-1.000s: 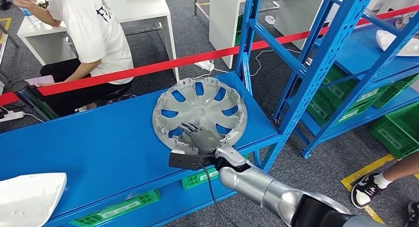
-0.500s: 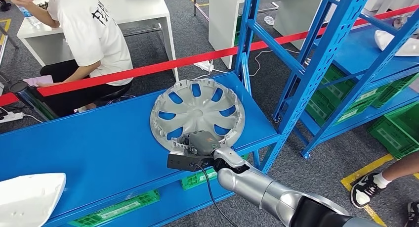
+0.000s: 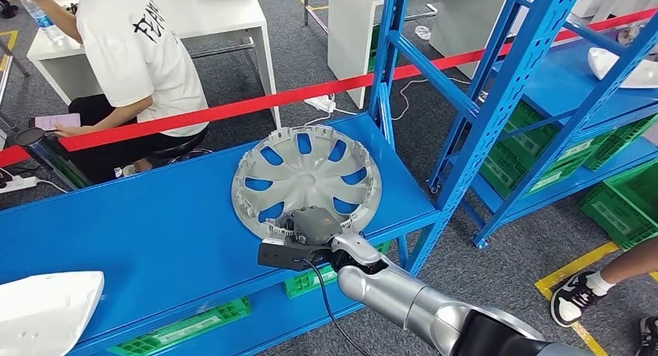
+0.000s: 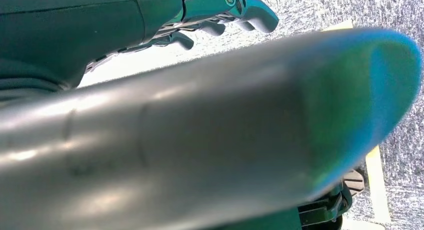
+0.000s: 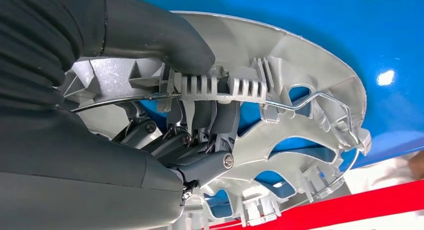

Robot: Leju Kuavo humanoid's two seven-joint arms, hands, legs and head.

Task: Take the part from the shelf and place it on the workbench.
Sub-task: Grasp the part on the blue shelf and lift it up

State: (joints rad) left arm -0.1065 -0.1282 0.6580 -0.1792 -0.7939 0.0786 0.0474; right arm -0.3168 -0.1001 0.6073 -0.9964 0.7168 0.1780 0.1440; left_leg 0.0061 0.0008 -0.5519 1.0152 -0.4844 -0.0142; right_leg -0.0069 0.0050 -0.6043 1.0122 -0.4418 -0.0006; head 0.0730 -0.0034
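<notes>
Leftmost, a white moulded panel (image 3: 43, 309) lies on the blue metal shelf (image 3: 155, 232). Further right, the round silver plastic wheel cover (image 3: 306, 174) lies on that shelf near its end, its near rim gripped by the right hand (image 3: 310, 226), thumb over and fingers (image 5: 200, 140) under. Separately, the left hand (image 4: 220, 9) hangs with fingers curled, holding nothing.

We see bright, even light in the head view, with soft shadows. A small glare spot sits on the blue counter (image 5: 386, 77) beyond the right hand (image 5: 165, 115). Close before the left hand (image 4: 220, 12) a grey surface is badly blurred and tinted teal.
</notes>
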